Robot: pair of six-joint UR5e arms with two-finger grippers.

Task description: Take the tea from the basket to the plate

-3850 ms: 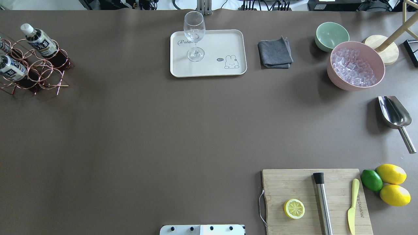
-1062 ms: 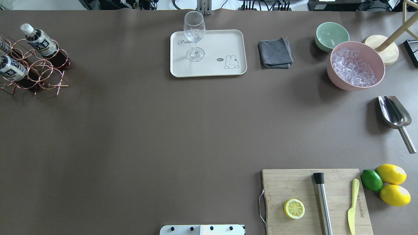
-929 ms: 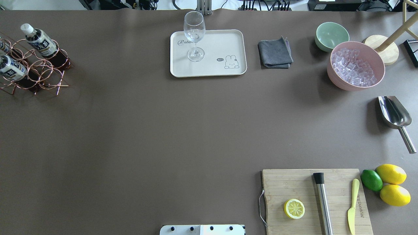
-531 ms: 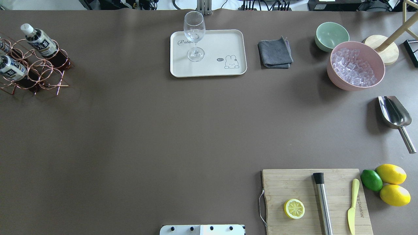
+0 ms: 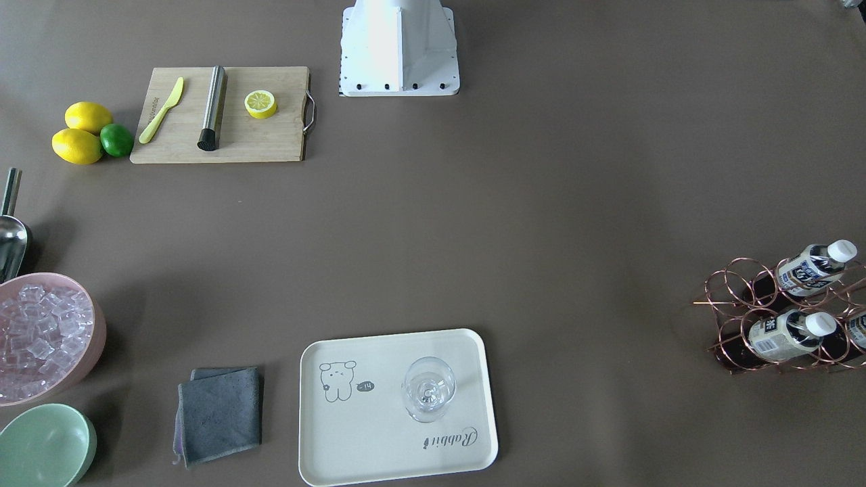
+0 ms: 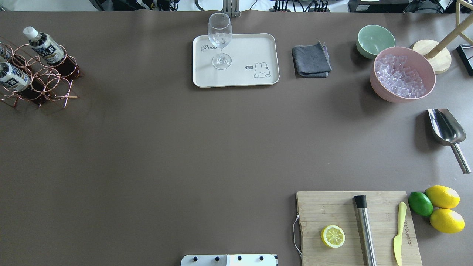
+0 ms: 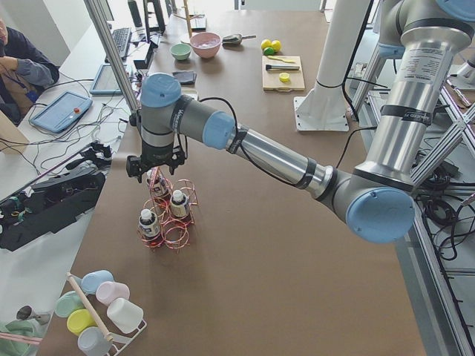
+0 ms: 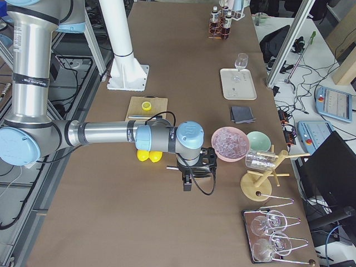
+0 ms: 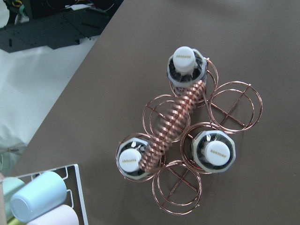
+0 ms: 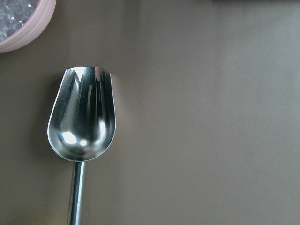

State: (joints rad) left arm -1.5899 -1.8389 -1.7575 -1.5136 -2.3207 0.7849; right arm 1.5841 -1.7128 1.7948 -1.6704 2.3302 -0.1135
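1. Along the robot-side edge of the tabletop sits the white robot base. Toward the near right corner lies a wooden cutting board carrying a lemon half, a steel muddler and a yellow knife. Just beside the board, at the right edge, a lime touches two lemons.
2. Midway along the right edge lies a steel scoop, its bowl toward the far side. The right arm's fingers hang over it (the wrist view looks straight down into the scoop). They are spread.
3. Toward the far right corner stands a pink bowl filled with ice cubes, with a mint-green bowl just beside it on its far side.
4. At the middle of the far edge lies the plate, holding an upright stemmed glass on the half nearer the left edge. A folded grey cloth lies just beside the plate, toward the right edge.
5. At the left edge near the far left corner stands the copper wire basket. The tea stands in one of its rings, cap up, with two like bottles in neighbouring rings, well apart from the plate. The left arm's fingers hang right above the basket, spread.
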